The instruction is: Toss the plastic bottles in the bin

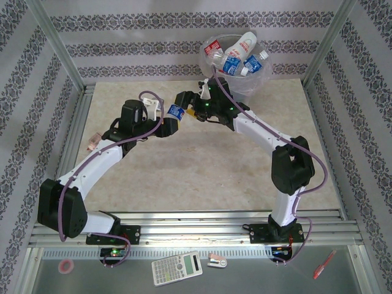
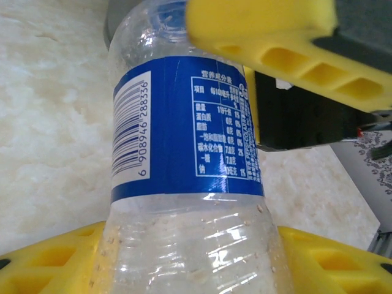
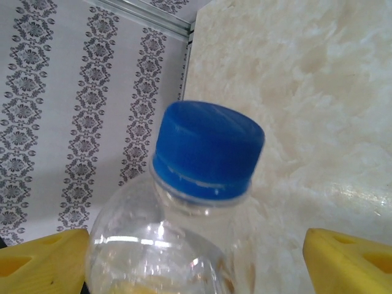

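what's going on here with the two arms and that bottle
The two arms meet over the middle of the table. The left arm's fingers grip a clear blue-labelled bottle around its body. The right arm's fingers stand open on either side of its blue cap, not gripping it. It looks like a handover on the way to the bin at the back, just right of the middle, which holds several bottles.

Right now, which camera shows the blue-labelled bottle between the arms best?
The left wrist view: the blue-labelled bottle is close, its barcode readable. The right wrist view shows its blue cap; the top external view, its label, tiny.
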